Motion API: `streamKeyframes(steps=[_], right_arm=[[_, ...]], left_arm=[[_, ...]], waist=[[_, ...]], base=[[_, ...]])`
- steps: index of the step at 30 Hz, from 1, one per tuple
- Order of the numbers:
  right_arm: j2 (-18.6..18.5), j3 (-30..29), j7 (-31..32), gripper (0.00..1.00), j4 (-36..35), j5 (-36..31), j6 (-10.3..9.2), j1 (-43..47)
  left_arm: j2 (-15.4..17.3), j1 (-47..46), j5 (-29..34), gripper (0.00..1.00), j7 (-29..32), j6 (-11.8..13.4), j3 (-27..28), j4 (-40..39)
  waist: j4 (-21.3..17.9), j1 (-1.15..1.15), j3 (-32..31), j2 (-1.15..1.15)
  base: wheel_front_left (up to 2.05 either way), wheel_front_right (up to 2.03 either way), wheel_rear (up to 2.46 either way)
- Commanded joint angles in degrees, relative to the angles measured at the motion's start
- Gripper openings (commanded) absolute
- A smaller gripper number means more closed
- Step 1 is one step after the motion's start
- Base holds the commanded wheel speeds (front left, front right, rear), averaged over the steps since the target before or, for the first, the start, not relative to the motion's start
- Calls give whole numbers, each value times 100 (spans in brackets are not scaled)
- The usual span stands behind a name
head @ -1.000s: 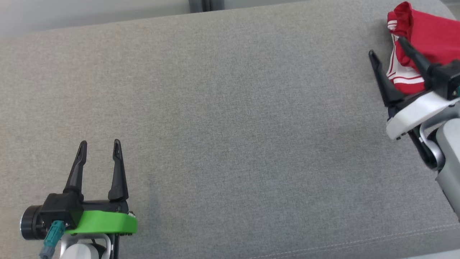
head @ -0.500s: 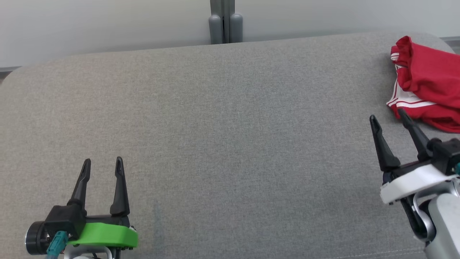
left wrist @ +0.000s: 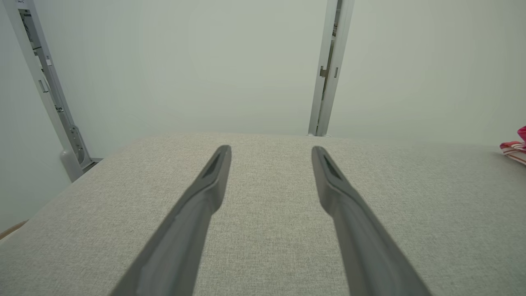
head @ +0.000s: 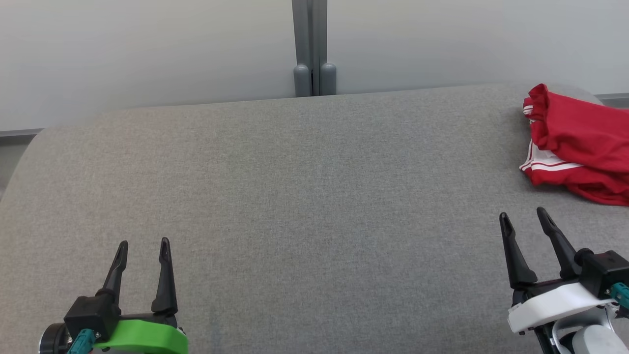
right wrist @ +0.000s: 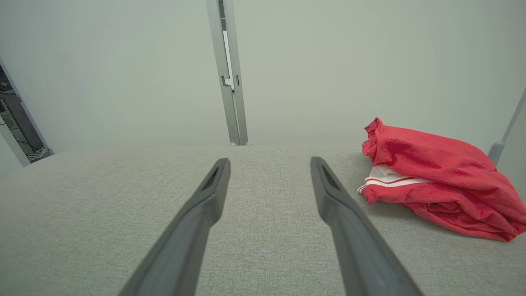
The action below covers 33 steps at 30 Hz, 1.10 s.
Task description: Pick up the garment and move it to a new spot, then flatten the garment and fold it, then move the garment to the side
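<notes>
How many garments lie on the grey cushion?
1. A red garment with white stripes lies at the far right of the grey cushion, ahead of the right gripper; the head view crops it, so more may be hidden.

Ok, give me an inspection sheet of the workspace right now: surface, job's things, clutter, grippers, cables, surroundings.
Surface: grey cushion, woven fabric, bare across the middle.
Job's things: red garment with white stripes, bunched at the far right edge.
Clutter: nothing seen.
Grippers: left gripper open, empty, at lower left; right gripper open, empty, short of the garment and not touching it.
Cables: teal connector at the left gripper's base, another at the right's.
Surroundings: pale wall; grey post behind the cushion.
</notes>
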Motion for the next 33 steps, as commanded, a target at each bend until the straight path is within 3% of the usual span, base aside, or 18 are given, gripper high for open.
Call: streamKeyframes(steps=[1, 21, 22, 26, 33], right_arm=[[43, -1, 2, 100, -24, -57, -10, 115], [309, -41, -5, 100, 35, -60, -10, 264], [308, -42, 1, 0, 23, -55, 0, 239], [376, -17, 9, 0, 200, -49, 1, 314], [433, -95, 211, 0, 234, 677, 1, 226]], left_arm=[[35, 69, -15, 100, -16, -38, 16, 31], [58, 63, -173, 100, -6, -81, 76, 285], [19, 1, -132, 0, 2, -70, 52, 280], [-42, 33, -133, 0, 34, -70, 20, 479], [-70, -67, -850, 0, 263, -101, 129, 510]], waist=[[4, 0, -49, 0], [41, 0, -128, 0], [40, 0, -129, 0], [38, 0, -131, 0], [26, 0, -121, 0]], base=[[0, 0, 0], [0, 0, 0], [0, 0, 0], [0, 0, 0], [0, 0, 0]])
